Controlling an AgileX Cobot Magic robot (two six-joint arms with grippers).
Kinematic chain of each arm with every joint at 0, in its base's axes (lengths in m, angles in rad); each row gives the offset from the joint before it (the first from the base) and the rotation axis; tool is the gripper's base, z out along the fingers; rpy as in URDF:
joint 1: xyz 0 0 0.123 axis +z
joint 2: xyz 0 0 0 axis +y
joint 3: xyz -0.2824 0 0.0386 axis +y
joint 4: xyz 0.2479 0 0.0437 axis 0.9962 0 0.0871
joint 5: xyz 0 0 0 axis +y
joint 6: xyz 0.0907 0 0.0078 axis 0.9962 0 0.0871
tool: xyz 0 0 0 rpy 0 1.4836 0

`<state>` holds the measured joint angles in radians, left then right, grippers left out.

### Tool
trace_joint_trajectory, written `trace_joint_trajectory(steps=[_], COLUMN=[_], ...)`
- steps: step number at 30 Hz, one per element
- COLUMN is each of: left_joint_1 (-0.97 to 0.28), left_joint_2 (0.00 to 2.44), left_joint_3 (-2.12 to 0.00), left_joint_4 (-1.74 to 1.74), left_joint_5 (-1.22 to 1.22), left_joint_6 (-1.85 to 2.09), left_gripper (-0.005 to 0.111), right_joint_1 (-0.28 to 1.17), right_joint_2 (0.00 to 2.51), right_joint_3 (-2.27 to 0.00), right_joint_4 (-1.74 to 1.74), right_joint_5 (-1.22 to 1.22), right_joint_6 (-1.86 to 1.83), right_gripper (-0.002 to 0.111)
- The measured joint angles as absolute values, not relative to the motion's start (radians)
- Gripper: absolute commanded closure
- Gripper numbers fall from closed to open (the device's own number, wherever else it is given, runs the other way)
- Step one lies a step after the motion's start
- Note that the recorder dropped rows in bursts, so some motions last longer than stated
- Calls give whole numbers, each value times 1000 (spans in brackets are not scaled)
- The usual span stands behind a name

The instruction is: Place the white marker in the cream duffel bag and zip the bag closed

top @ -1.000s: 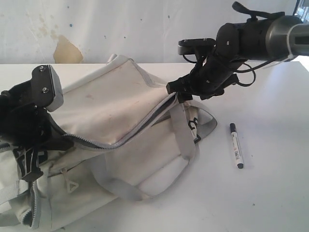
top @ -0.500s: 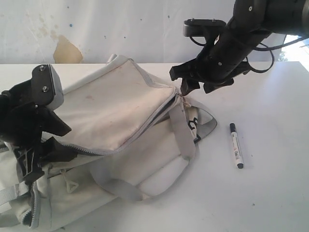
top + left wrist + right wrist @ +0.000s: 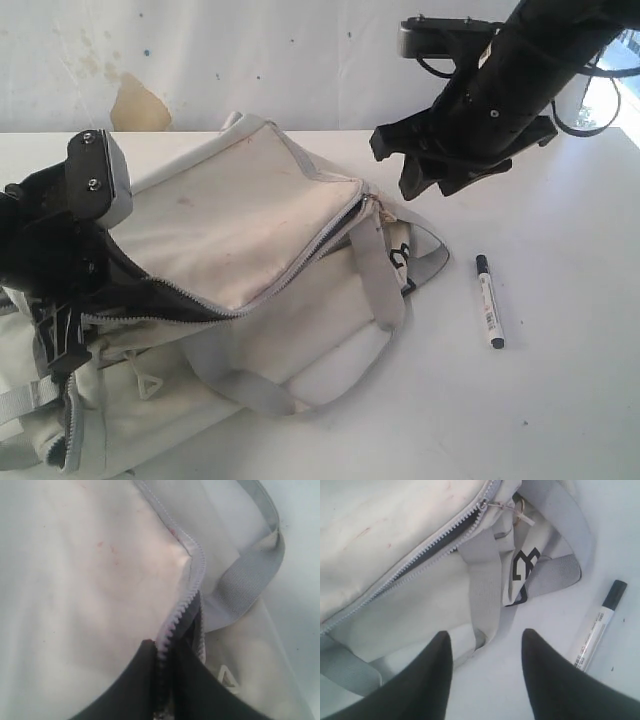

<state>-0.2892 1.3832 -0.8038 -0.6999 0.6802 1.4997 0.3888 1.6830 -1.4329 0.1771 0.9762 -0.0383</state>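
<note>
I am at the opening step: the bag is being held ready and the marker has not been picked up. My left gripper (image 3: pixel 162 644) has its fingers pressed together on the toothed grey zipper edge (image 3: pixel 184 600) of the soft cream duffel bag (image 3: pixel 240 215), at the bag's left end. There the mouth gapes enough to show dark lining (image 3: pixel 128 272). The gap narrows to a slit towards the small metal zip slider (image 3: pixel 482 504), which sits at the bag's right end, so the zip looks open along most of its length.

My right gripper (image 3: pixel 486 635) hangs above the white table (image 3: pixel 560 400), just past the bag's right end, with its fingers spread and nothing between them. The slim white marker with the black cap (image 3: pixel 489 301) lies flat on the table to the right of the bag. It sits apart from the pale grey webbing strap (image 3: pixel 385 285) and nearer to me than that gripper.

As I judge it, the next move belongs to the right arm. It should travel right and nearer, turn the jaws across the barrel, descend until they straddle the marker, and close on it. The barrel is thin and round, so I would grip it near the middle to stop it rolling away. The left hold should keep the mouth open for the drop.
</note>
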Motion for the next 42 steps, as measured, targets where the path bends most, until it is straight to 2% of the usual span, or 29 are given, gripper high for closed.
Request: trace_joint_trajectory(steps=[6,12,19,24,31,42], left_joint_1=[-289,-289,-289,-271,-165,-148], left_joint_2=[1383,1383,1387,1463,1580,1670], left_joint_3=[-804,-886,-1008,-1061,-1163,-1192], left_joint_4=[-803,-963,-1053,-1082,-1192,-1217], left_joint_5=[611,527,307,222,215,61], left_joint_6=[1486,1445,1345,1247,1154,1154], left_gripper=[107,107,107,107,107,107], right_joint_1=[389,389,389,389,389,389], right_joint_2=[1628,1586,1529,1515,1510,1510], right_joint_3=[-1346,-1252,-1129,-1084,-1073,-1060], right_joint_4=[174,171,167,167,167,158], right_joint_5=[982,982,923,900,864,832], right_joint_6=[-38,-38,-38,-38,-38,0], right_gripper=[80,79,79,79,79,79])
